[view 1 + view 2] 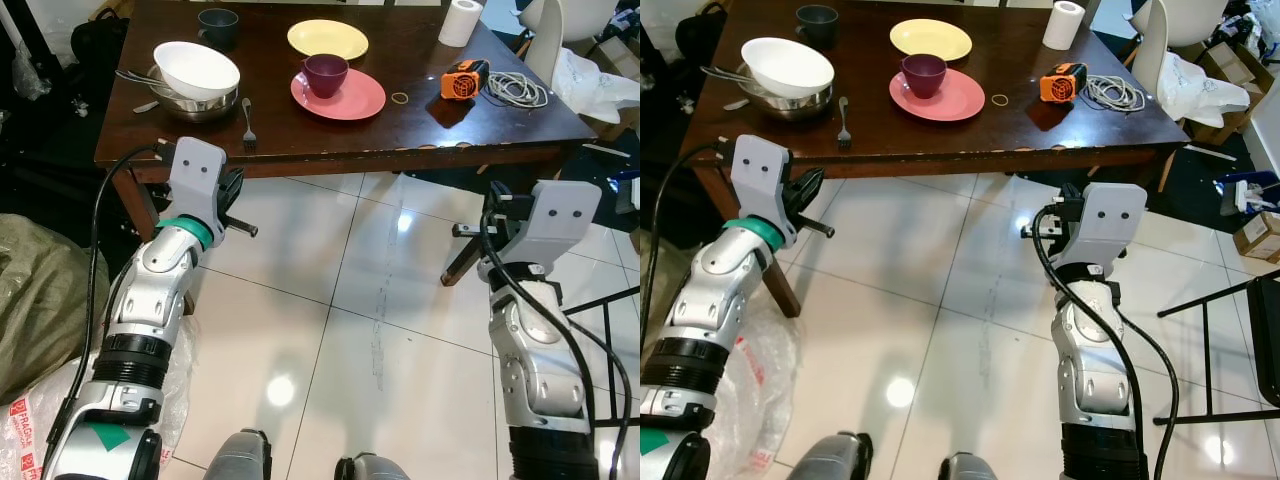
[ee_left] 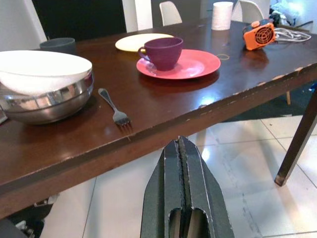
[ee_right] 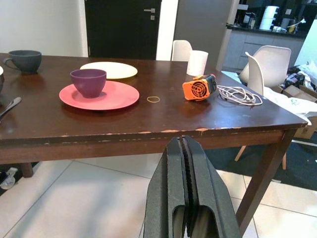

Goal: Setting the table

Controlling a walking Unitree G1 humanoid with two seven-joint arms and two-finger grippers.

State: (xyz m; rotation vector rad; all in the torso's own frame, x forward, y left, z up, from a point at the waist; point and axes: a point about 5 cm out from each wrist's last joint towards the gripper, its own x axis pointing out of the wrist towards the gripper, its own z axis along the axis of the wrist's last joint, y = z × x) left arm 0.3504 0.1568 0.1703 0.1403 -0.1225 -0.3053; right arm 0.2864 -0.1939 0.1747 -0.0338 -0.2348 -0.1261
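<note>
A: What is sitting on the table (image 1: 420, 120)?

B: A white bowl (image 1: 196, 68) is resting in a metal bowl (image 1: 200, 105). A purple cup (image 1: 325, 74) is sitting on a pink plate (image 1: 355, 100), a yellow plate (image 1: 327, 39) is lying behind it, and a fork (image 1: 247, 122) is lying near the edge.

A: And the grippers?

B: The left gripper (image 2: 182, 163) and right gripper (image 3: 186, 163) are hanging below the table edge, both pressed closed and holding nothing.

A: What should it be doing?

B: I think it should be lifting one gripper above the edge, opening it wide, then reaching slowly for the fork

Open tabletop strip btwn fork (image 1: 248, 122) & pink plate (image 1: 338, 94), front edge unobstructed.
</note>
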